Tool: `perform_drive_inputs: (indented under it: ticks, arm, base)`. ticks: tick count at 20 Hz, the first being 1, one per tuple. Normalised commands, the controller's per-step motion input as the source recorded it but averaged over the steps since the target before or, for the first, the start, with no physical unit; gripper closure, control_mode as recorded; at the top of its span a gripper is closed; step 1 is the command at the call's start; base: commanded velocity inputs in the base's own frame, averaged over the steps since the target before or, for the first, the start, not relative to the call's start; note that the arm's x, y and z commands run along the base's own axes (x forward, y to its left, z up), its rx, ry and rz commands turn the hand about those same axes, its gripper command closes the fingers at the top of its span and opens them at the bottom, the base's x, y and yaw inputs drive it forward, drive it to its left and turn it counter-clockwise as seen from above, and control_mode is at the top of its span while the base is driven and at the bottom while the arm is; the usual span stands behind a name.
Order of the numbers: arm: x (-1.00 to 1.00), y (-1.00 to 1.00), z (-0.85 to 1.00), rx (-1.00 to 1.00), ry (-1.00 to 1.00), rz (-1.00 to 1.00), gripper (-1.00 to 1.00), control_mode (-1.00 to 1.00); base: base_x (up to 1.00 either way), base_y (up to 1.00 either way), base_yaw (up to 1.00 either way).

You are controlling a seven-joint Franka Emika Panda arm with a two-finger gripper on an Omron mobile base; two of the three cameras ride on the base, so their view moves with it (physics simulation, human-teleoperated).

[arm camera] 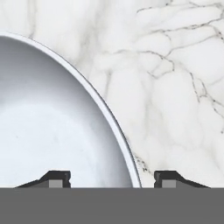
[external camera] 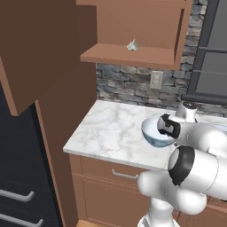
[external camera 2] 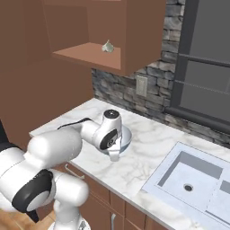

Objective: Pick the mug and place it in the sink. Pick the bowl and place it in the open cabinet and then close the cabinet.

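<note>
A: Where is the bowl (external camera: 154, 131)?
B: It stands on the marble counter (external camera: 106, 128), below the open cabinet (external camera: 133, 55).
A: And the gripper (arm camera: 112, 178)?
B: Its fingers straddle the bowl's rim, apart; it does not grip.

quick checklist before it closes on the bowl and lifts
1. Gripper straddles the bowl rim, one fingertip inside, one outside: ok.
2. Jaws gripping the rim: not ok, gaps show either side.
3. Bowl upright on the counter: ok.
4. Cabinet open, shelf reachable: ok.
5. Shelf space: cannot tell, a small grey-white lump sits there.
6. Mug already in the sink: cannot tell.
</note>
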Motion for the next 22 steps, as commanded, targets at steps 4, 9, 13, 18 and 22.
perform_drive_inputs:
  ticks: [4,9,13,18,22]
  arm:
    - [-0.07,0.00,-0.08,0.00,-0.08,0.02,1.00,-1.00]
    - [-0.59,0.28,0.00,-0.02,-0.13,0.03,1.00,-1.00]
    - [-0.44,0.62,0.30,-0.12,-0.02,0.00,1.00,-1.00]
    - [-0.24,0.60,0.79,-0.17,0.00,0.00,1.00,-1.00]
    - [-0.21,0.47,0.87,-0.11,0.00,-0.01,1.00,-1.00]
  base:
    - [0.00,0.00,0.00]
    - [0.00,0.00,0.00]
    - [0.00,0.00,0.00]
    - [0.00,0.00,0.00]
    - [0.00,0.00,0.00]
